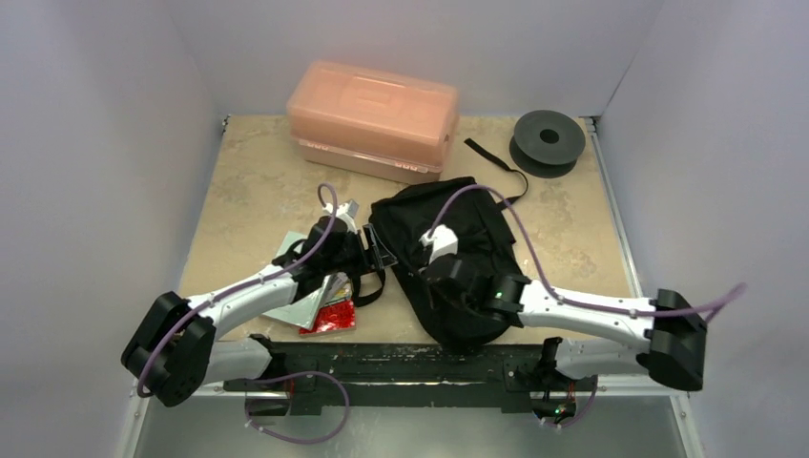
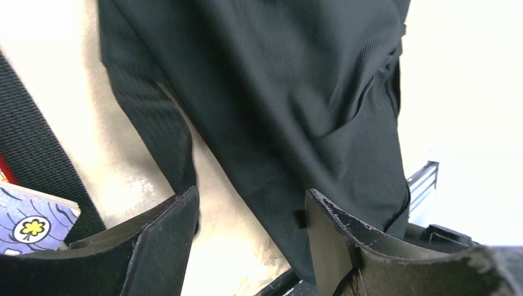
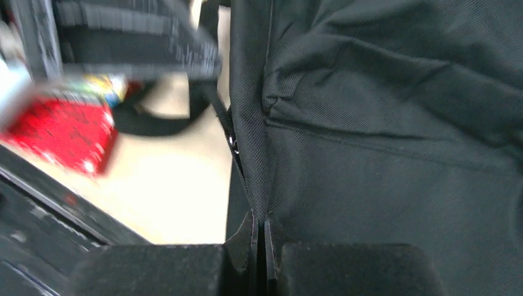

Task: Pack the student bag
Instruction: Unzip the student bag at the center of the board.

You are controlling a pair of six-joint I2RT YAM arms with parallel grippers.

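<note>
The student bag (image 1: 456,256) is a soft black backpack lying at the middle of the table, its long strap (image 1: 496,164) trailing toward the back. My left gripper (image 1: 375,254) is open at the bag's left edge. In the left wrist view the gripper (image 2: 250,213) has the bag's edge (image 2: 290,105) partly between its spread fingers, and a bag strap (image 2: 159,129) runs down to the left finger. My right gripper (image 1: 425,270) is on top of the bag. In the right wrist view it (image 3: 260,227) is shut on a raised fold of the bag's fabric (image 3: 382,148) beside the zip.
A rigid orange-pink plastic box (image 1: 372,118) stands at the back. A black round spool (image 1: 547,141) lies at the back right. A red packet (image 1: 329,317) and a flat silvery booklet (image 1: 303,303) lie under the left arm. A purple clover card (image 2: 31,225) shows beside the left finger.
</note>
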